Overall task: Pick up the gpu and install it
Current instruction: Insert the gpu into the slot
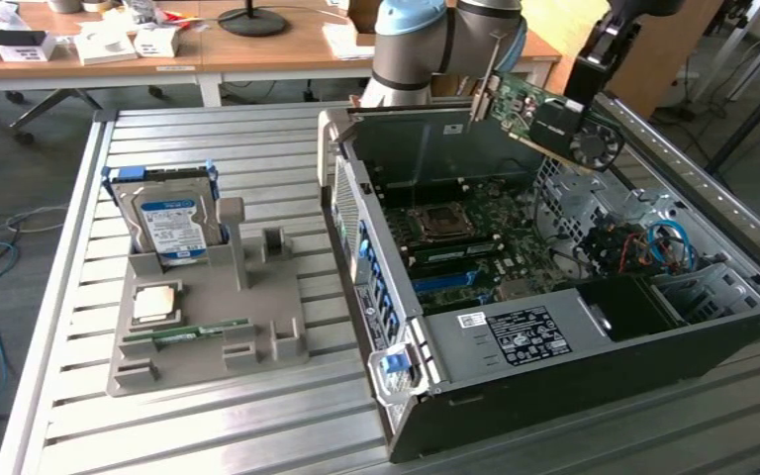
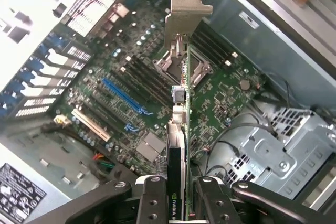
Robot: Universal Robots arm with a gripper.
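Observation:
The gpu (image 1: pixel 538 117) is a green card with a black fan and a silvery bracket. It hangs tilted in the air above the far side of the open computer case (image 1: pixel 513 435). My gripper (image 1: pixel 589 61) is shut on its fan end. In the wrist view the gpu (image 2: pixel 180 124) is seen edge-on between my fingers (image 2: pixel 151 203), its metal bracket (image 2: pixel 188 9) pointing away from me. Below it lies the motherboard (image 2: pixel 126 77) with a long blue slot (image 2: pixel 123 95) and a white slot (image 2: pixel 93 124).
A grey fixture (image 1: pixel 209 327) on the slatted table holds a hard drive (image 1: pixel 175 228) with a blue-white label, a RAM stick (image 1: pixel 202 332) and a CPU (image 1: pixel 155 302). Case walls, a drive cage (image 2: pixel 294 145) and cables surround the motherboard. Desks stand behind.

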